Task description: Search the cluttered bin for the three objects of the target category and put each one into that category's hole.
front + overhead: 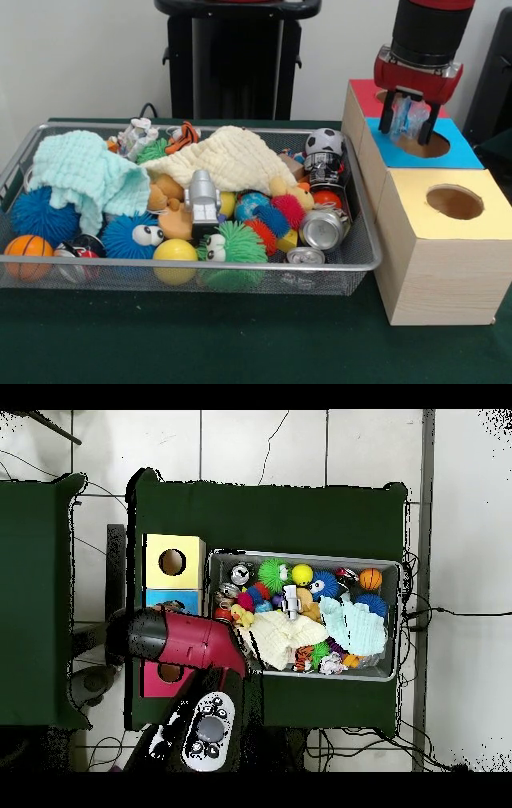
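My gripper [412, 122] hangs right over the round hole [426, 146] in the blue top of the middle wooden box. It is shut on a clear wrinkled plastic piece [414, 116], a cup or a small bottle, held upright between the black fingers just above the hole. The wire mesh bin [200, 265] stands to the left, full of toys. A crumpled clear plastic item [138, 134] lies at its back left. In the overhead view my red arm [185, 639] covers the gripper and most of the blue box [160, 597]; the bin [300, 554] lies to the right of the boxes.
The red-topped box [364, 96] stands behind the blue one and the yellow-topped box [448, 204] in front of it. The bin holds silver cans [324, 228], rubbery spiky balls, a soccer ball [324, 141], and mint [80, 172] and cream [228, 160] cloths covering other things.
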You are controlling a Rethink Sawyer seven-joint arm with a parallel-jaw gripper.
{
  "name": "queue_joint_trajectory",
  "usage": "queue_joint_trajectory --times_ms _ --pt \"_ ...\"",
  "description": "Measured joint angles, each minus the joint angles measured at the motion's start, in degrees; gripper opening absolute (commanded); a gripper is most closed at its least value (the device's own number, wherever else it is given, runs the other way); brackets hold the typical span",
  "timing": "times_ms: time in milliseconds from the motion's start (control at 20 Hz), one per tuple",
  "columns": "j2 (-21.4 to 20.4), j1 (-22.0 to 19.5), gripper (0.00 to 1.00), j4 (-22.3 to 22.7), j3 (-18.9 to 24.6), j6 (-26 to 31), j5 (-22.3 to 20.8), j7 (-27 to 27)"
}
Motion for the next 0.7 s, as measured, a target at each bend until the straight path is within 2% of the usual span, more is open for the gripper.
queue_joint_trajectory --times_ms 700 --pt "0.66 1.42 1.0 -0.16 -0.05 -0.09 1.72 0.0"
